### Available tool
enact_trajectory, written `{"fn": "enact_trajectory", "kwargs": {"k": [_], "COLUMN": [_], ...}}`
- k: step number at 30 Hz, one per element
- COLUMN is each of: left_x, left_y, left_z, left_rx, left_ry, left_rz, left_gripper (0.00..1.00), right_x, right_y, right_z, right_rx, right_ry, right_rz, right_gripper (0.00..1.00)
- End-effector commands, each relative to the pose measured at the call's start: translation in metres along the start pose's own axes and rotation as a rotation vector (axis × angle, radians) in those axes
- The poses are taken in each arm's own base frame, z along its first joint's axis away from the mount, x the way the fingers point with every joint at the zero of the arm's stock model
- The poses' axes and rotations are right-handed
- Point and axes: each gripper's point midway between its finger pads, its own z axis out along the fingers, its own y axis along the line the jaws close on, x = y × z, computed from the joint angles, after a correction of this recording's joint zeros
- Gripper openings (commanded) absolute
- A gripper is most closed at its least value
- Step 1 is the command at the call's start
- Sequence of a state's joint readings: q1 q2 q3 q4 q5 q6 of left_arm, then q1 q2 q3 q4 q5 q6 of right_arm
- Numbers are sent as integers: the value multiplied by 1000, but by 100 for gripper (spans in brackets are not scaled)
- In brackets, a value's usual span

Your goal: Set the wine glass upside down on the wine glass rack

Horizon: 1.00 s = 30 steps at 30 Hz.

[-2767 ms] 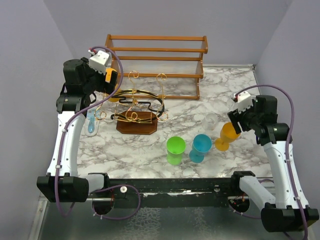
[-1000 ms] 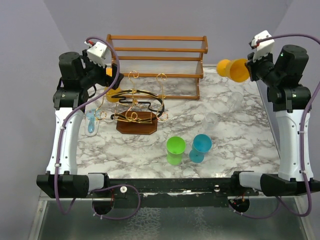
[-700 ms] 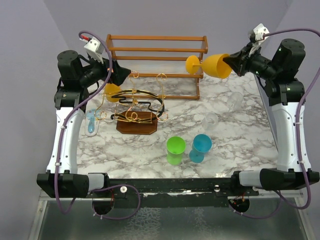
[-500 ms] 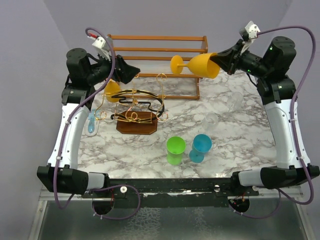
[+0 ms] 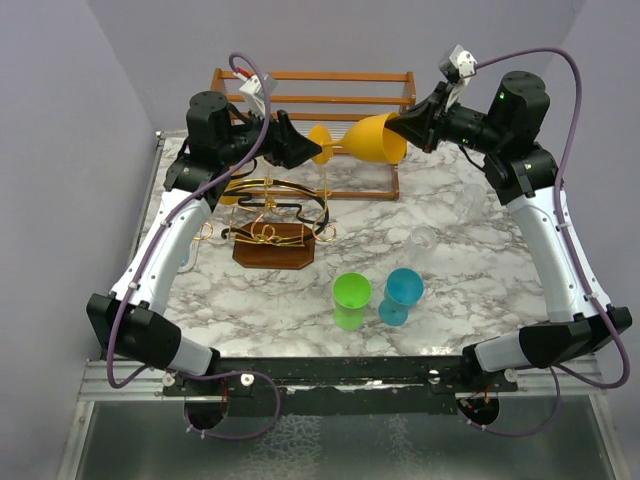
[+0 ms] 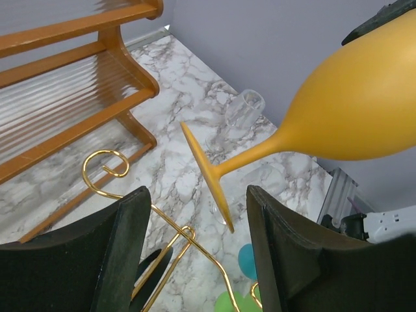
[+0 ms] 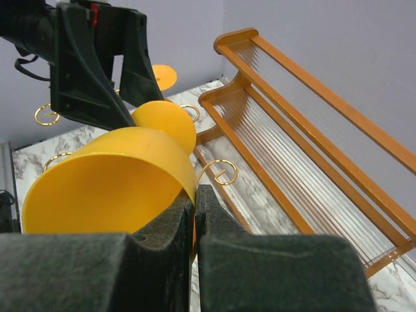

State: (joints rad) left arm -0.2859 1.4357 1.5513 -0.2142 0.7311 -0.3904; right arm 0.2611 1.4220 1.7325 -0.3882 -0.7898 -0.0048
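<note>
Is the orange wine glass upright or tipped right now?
Tipped sideways, in mid-air: the wine glass lies horizontal, rim pinched by the right gripper, foot toward the left gripper.

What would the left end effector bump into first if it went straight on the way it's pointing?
Most likely the flat round foot of the orange wine glass, held sideways just ahead of the left end effector.

The left arm point(image 5: 165, 250) and right arm point(image 5: 555, 250) have white shells between chunky black joint housings, each ending in a black base block. A purple cable point(image 5: 247, 62) runs along each arm, held by pale ties. A small white camera box point(image 5: 460, 62) sits on each wrist. The fingers point(image 6: 130, 253) are broad, matte black and flat-faced. A green light point(image 5: 499, 97) glows on the right arm.
</note>
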Motion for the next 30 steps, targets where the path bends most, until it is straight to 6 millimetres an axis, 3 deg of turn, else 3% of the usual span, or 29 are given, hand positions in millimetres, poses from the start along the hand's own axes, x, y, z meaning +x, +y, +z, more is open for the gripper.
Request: {"fn": "enact_trajectory", "kwargs": {"k": [1, 8, 11, 15, 18, 24, 30], "left_x": [-8, -3, -2, -2, -1, 1, 1], "left_y": [-8, -7, -7, -7, -7, -7, -10], "left_z": [9, 15, 14, 12, 11, 13, 16], "left_rx": [15, 23, 20, 10, 7, 18, 49], "left_ry": [-22, -1, 0, -2, 0, 6, 0], "left_rz": [1, -6, -5, 0, 0, -6, 0], "left_gripper": [58, 24, 23, 36, 37, 20, 14], "right_x": [-18, -18, -16, -12, -11, -10, -6], "right_y": [0, -4, -9, -13, -14, -12, -2], "right_z": [2, 1, 1, 2, 2, 3, 6], "right_rx": [20, 45, 74, 94, 98, 86, 37], "right_ry": [-44, -41, -37, -29, -26, -24, -26], "right_rz": [-42, -53, -64, -69, -73, -72, -61], "right_gripper": [1, 1, 1, 1, 1, 1, 1]}}
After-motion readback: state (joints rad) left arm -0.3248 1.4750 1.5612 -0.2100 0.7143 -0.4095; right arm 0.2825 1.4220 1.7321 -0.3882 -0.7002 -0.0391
